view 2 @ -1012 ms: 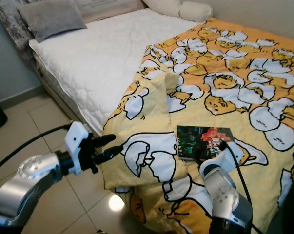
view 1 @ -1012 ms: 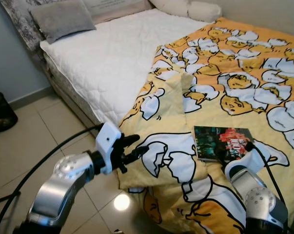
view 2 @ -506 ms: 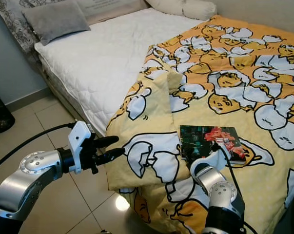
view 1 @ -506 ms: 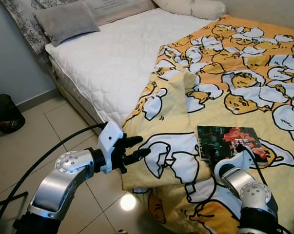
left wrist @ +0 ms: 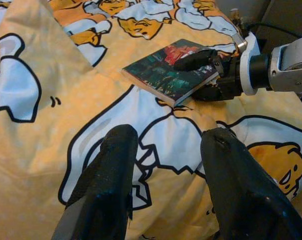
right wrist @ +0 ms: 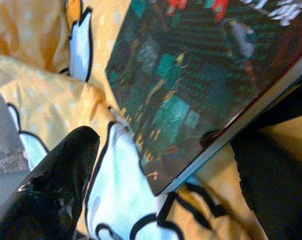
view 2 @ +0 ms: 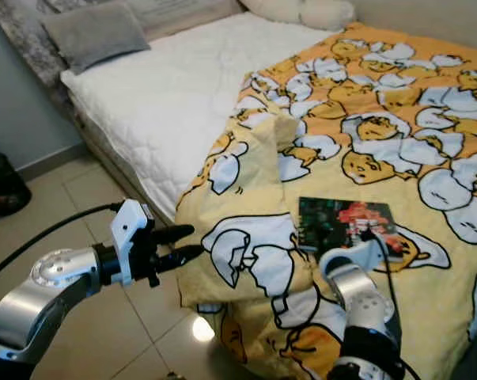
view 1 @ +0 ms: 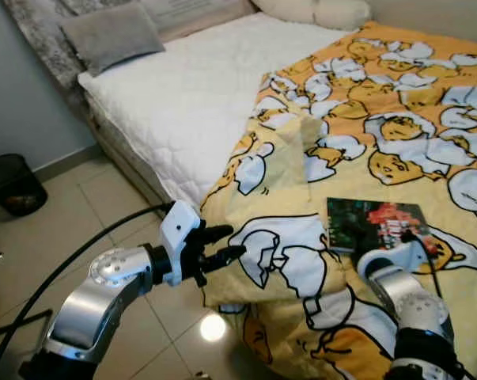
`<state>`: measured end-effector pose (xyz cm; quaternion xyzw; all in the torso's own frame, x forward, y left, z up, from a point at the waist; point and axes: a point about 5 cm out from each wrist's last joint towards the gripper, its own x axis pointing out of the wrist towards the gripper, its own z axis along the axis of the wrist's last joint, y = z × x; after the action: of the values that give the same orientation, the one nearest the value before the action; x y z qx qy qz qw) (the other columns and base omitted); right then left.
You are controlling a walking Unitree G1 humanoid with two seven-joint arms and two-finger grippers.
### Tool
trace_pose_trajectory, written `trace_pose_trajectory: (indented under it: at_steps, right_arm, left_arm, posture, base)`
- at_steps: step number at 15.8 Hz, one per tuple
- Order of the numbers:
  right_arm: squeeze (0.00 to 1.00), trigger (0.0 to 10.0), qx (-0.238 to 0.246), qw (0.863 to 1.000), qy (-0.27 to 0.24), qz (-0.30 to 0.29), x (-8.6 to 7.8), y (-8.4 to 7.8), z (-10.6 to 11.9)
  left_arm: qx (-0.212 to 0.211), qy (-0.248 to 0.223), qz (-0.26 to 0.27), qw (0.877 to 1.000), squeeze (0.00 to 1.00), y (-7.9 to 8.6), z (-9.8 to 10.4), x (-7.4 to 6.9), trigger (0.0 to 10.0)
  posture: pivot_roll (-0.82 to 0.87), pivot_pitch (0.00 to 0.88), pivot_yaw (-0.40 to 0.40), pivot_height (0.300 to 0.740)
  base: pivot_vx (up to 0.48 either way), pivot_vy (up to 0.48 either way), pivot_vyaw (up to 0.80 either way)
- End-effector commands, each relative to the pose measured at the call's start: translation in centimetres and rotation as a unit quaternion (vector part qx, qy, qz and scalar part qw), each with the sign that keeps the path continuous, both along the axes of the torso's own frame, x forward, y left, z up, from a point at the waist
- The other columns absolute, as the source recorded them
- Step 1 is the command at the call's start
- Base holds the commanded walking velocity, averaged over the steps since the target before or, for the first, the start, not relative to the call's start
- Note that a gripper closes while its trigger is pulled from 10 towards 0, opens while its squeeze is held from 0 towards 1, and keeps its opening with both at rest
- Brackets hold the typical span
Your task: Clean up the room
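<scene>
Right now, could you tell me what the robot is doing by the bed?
The robot stands at the bed's corner, working on a book lying on the yellow patterned blanket. Its right claw is at the book's near edge, one finger on the cover and the other below the edge, and the book lies flat. The left claw is open, held out beside the blanket's hanging corner without touching it. The white mattress lies partly uncovered.

Even, bright indoor light is filling the room, and a lamp is glaring off the floor tile [view 1: 212, 326]. The eye views are blurring slightly; the right wrist view is smearing up close.
</scene>
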<state>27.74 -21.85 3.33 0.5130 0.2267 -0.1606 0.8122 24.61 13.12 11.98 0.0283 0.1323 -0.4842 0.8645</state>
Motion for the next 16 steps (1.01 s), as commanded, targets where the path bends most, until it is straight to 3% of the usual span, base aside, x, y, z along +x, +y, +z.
trace_pose_trajectory:
  at_steps: [1,4,7,9,11,15,16]
  right_arm:
    - [0.00,10.0,0.006,1.000,0.000,-0.008,0.4,0.1,-0.2]
    - [0.00,10.0,0.002,0.999,0.020,-0.039,-0.3,-0.5,-1.8]
    - [0.00,10.0,0.049,0.994,-0.041,-0.086,-0.1,-1.1,-1.4]
    - [0.00,10.0,0.060,0.989,-0.104,-0.090,0.5,-1.3,-0.4]
    - [0.00,10.0,0.061,0.983,-0.135,-0.107,1.1,-1.8,0.3]
    - [0.00,10.0,0.064,0.981,-0.149,-0.111,2.0,-1.4,0.2]
    - [0.00,6.4,0.060,0.983,-0.138,-0.104,2.1,-1.0,-0.3]
  left_arm:
    - [0.009,-0.001,-0.006,1.000,0.00,0.0,0.0,-0.2,10.0]
    - [0.011,-0.002,-0.007,1.000,0.00,0.1,0.2,-0.1,10.0]
    - [0.012,-0.001,-0.007,1.000,0.00,0.1,0.2,-0.2,10.0]
    - [0.012,-0.002,-0.009,1.000,0.00,0.1,0.3,-0.2,10.0]
    - [0.012,-0.003,-0.008,1.000,0.00,0.1,0.4,-0.1,10.0]
    - [0.010,-0.004,-0.007,1.000,0.00,-0.1,0.4,0.1,10.0]
    - [0.010,-0.005,-0.007,1.000,0.00,-0.1,0.4,0.1,10.0]
  posture:
    - [0.04,0.000,0.093,0.740]
    - [0.05,0.000,0.095,0.740]
    - [0.05,0.000,0.104,0.740]
    - [0.05,0.000,0.105,0.740]
    - [0.06,0.000,0.104,0.740]
    - [0.07,0.000,0.108,0.740]
    - [0.07,0.000,0.110,0.740]
  base:
    - [0.000,0.000,0.00]
    - [0.000,0.000,0.00]
    - [0.000,0.000,0.00]
    - [0.000,0.000,0.00]
    - [0.000,0.000,0.00]
    - [0.000,0.000,0.00]
    - [0.000,0.000,0.00]
